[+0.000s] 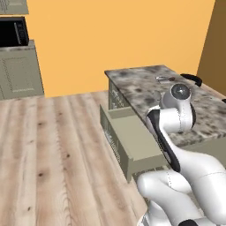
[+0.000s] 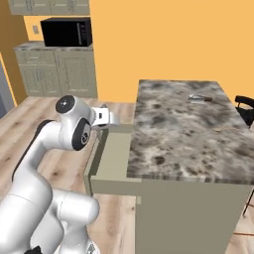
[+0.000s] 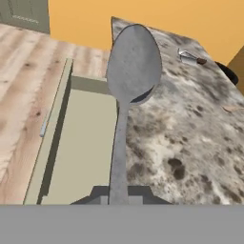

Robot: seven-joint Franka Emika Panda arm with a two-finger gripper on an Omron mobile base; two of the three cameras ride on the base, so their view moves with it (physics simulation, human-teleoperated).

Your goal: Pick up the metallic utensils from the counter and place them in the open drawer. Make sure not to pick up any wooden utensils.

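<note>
The claw (image 3: 117, 199) was clamped on a grey spoon (image 3: 131, 71) by its handle, bowl pointing away from the hand, over the edge where the open drawer (image 3: 81, 143) met the counter (image 3: 190, 124). The drawer stood pulled out from the island. Another utensil (image 3: 189, 58), silver with a dark handle, lay near the counter's far end.
</note>
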